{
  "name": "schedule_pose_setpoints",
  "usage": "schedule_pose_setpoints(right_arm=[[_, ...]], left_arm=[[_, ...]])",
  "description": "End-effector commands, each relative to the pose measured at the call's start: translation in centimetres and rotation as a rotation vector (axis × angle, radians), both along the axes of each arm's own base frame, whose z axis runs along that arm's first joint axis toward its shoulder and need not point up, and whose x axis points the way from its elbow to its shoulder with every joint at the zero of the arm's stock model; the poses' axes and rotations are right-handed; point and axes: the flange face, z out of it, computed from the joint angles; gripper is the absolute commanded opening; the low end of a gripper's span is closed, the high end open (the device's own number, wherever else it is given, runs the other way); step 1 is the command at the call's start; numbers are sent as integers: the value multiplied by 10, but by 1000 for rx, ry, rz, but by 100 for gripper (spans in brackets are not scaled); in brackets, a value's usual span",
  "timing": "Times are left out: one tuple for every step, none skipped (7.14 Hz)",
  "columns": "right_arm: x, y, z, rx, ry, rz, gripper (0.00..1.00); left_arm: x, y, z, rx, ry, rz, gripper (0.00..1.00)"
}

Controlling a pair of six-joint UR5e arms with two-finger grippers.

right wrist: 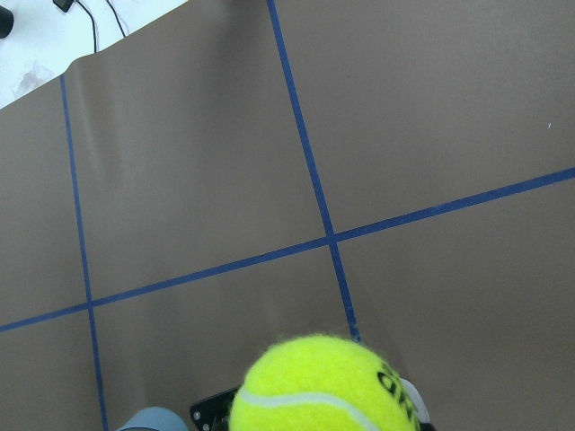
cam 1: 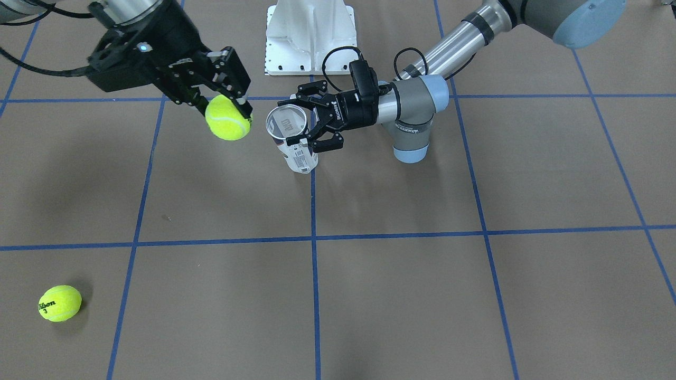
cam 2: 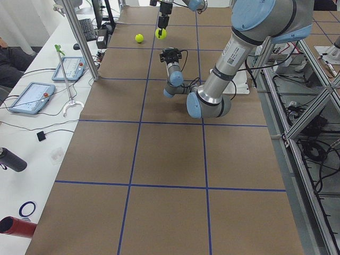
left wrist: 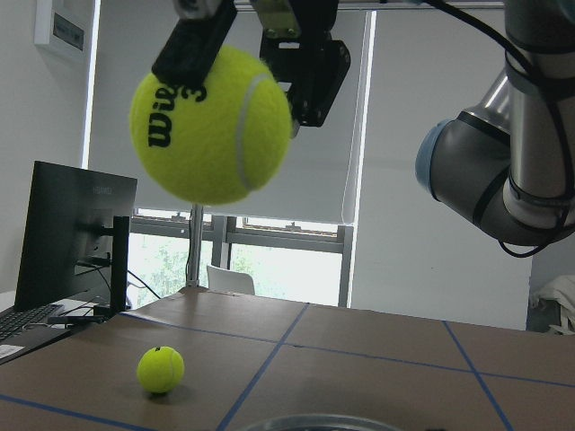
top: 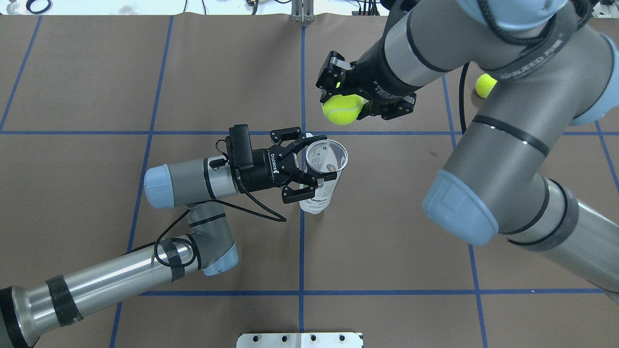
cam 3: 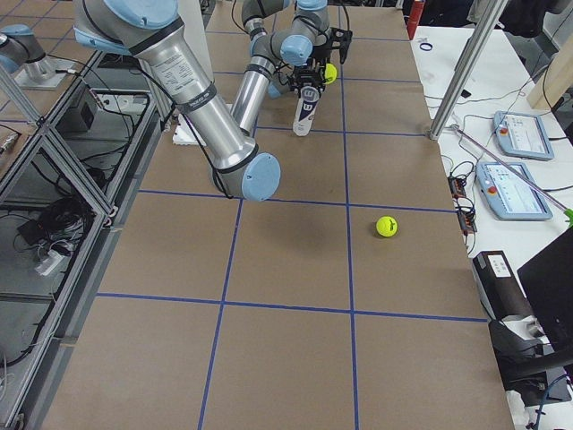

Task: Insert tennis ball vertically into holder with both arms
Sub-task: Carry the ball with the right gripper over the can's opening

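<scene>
A clear holder [cam 1: 300,154] with a white and navy label is held above the brown table, its open mouth up. My left gripper [cam 1: 302,125] comes in from the side and is shut on the holder [top: 316,193] just below the rim. A yellow-green tennis ball [cam 1: 228,117] hangs in the air, with my right gripper [cam 1: 226,107] shut on it from above. In the overhead view the ball [top: 342,108] sits a little beyond and to the right of the holder's mouth, not over it. The left wrist view shows the ball [left wrist: 211,126] high above the table.
A second tennis ball [cam 1: 59,303] lies loose on the far right of the table [top: 485,85]. The white pedestal base [cam 1: 310,37] stands at the robot's side. Blue tape lines grid the brown table. Tablets and cables lie on side benches [cam 3: 510,179].
</scene>
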Motion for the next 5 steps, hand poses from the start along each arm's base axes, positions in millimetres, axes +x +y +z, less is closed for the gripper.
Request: schedule_pose_setpoints(right_arm=[[-34, 22, 3, -4, 50, 5, 18], [-41, 27, 7, -4, 67, 4, 27], [-52, 35, 11, 7, 81, 6, 36], [-55, 37, 12, 9, 85, 5, 41], [-56, 38, 14, 8, 88, 3, 45]], left_arm=[[1, 1, -1, 0, 0, 2, 78], [1, 1, -1, 0, -1, 2, 78], [1, 2, 0, -1, -2, 3, 78], [2, 2, 0, -1, -2, 3, 78], [2, 2, -1, 0, -1, 3, 78]])
